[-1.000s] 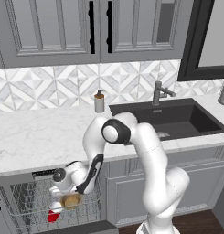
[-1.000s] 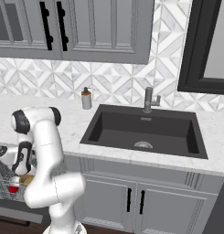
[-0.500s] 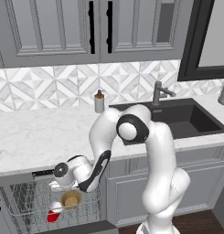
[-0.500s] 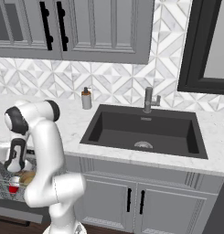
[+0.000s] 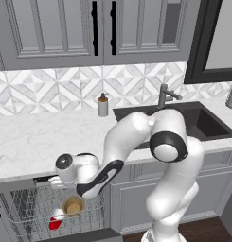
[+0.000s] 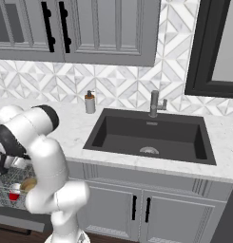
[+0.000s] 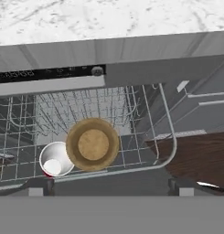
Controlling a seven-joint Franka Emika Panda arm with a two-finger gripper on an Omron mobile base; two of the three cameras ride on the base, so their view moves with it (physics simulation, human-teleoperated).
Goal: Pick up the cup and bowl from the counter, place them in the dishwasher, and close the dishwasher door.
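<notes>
Clearly, with the small red plastic cup [image 7: 55,160] and shallow tan wooden bowl [image 7: 92,144] racked, the wide-open gripper [image 7: 109,185] needed to back clear before shutting the door

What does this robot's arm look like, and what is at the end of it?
The arm is glossy white, built of rounded, tube-like segments with dark grey bands and caps at the joints. It ends in a white hand with two small dark fingers. No loose cables are visible.

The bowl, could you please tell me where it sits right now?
In the hand view the bowl sits in the dishwasher rack, beside the cup.
</notes>
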